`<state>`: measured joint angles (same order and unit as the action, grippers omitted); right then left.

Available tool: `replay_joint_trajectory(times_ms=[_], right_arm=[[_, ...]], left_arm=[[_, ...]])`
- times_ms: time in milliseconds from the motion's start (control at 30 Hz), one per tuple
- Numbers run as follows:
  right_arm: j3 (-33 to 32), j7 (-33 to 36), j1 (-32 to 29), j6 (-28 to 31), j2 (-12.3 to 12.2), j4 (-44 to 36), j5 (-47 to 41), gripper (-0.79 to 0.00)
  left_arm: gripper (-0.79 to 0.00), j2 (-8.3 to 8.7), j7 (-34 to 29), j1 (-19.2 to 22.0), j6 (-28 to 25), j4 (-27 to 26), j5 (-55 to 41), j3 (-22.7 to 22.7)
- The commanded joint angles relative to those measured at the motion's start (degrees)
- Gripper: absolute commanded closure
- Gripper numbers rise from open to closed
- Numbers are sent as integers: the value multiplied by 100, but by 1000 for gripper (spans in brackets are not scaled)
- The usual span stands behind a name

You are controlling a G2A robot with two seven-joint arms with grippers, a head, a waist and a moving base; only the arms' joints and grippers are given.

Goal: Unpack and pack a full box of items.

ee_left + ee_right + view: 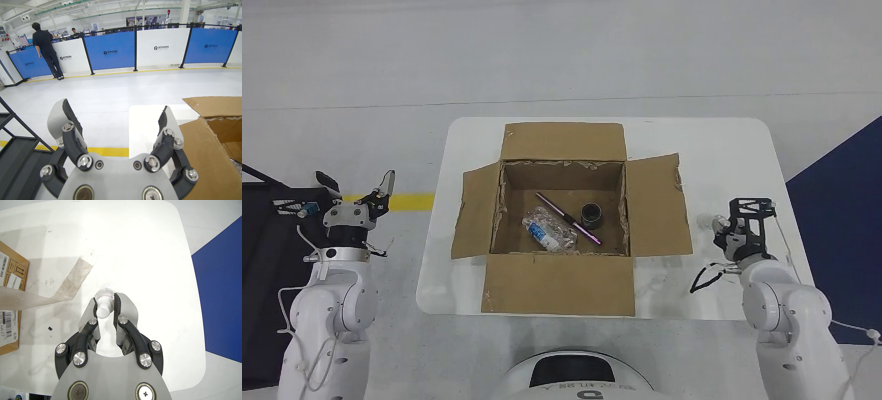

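An open cardboard box (657,205) sits mid-table with all flaps folded out. Inside lie a crumpled clear plastic bottle (549,230), a purple pen (572,219) and a black ring-shaped item (592,213). To the right of the box, my right gripper (105,303) is shut on a small clear bottle with a white cap (103,311), which stands upright on the table (722,150). From above, that gripper (722,230) is close to the table's right edge. My left gripper (115,108) is open and empty, held off the table's left side (357,185).
A black metal rack (17,151) stands on the floor left of the left arm. A strip of used clear tape (75,279) hangs from the box's right flap (11,275) over the tabletop. Bare table lies beyond the box and right of it.
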<state>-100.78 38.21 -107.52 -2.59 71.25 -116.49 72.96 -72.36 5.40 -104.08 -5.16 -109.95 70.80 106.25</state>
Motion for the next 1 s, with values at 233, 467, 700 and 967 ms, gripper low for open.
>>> replay_joint_trajectory(times_ms=[233,467,700,967], right_arm=[[112,205,100,-31,2,-45,137,0],[119,530,271,-55,-1,-64,88,-40],[163,727,350,-85,-1,-152,121,-200],[186,786,347,-132,3,-186,148,-280]], left_arm=[[-785,0,0,0,0,0,0,0],[-785,0,0,0,0,0,0,0],[-785,0,0,0,0,0,0,0],[-785,0,0,0,0,0,0,0]])
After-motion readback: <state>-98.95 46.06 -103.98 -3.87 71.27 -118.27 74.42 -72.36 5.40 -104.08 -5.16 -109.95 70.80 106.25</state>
